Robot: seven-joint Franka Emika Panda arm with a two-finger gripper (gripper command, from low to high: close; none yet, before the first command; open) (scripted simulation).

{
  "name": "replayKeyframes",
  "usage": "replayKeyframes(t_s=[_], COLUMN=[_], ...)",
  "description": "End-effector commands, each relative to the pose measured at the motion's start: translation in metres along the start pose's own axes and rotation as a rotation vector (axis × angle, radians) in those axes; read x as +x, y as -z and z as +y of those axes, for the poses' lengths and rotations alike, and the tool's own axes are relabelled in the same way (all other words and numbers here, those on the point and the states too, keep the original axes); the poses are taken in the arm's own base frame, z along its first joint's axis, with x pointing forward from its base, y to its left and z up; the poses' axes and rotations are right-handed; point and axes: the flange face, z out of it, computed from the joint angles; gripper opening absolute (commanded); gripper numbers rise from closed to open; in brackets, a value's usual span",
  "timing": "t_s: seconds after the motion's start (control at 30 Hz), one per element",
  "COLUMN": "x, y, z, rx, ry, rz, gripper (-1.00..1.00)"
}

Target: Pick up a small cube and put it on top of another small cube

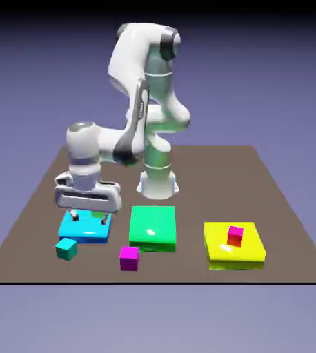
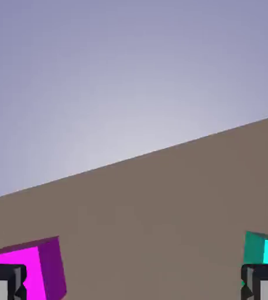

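Exterior view: one small teal cube (image 1: 66,249), three big flat blocks (image 1: 152,226).

Table (image 1: 188,265) with teal cube (image 1: 66,249), magenta cube (image 1: 130,258), cyan block (image 1: 85,233), green block (image 1: 152,226), yellow block (image 1: 216,249)

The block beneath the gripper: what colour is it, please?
Bright cyan, seen best in the exterior view.

Plain blue-violet backdrop (image 1: 271,76), softly lit
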Motion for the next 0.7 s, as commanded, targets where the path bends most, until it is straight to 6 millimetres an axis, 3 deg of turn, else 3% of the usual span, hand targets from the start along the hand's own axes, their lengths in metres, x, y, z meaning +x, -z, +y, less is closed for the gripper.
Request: replayKeyframes(t_s=[0.0,0.2,0.23,0.37,0.4,0.43,0.57,0.67], x=[0.009,0.06,0.06,0.054,0.054,0.054,0.059,0.005], y=[-0.009,-0.058,-0.058,-0.127,-0.127,-0.127,-0.058,-0.044], z=[0.007,0.057,0.057,0.066,0.066,0.066,0.055,-0.006], rx=[-0.024,-0.163,-0.163,-0.163,-0.163,-0.163,-0.163,-0.177], ry=[-0.015,-0.096,-0.096,-0.096,-0.096,-0.096,-0.091,0.143], rz=[-0.017,-0.111,-0.111,-0.111,-0.111,-0.111,-0.111,-0.111], gripper=[0.0,0.0,0.0,0.0,-1.0,-1.0,-1.0,-1.0])
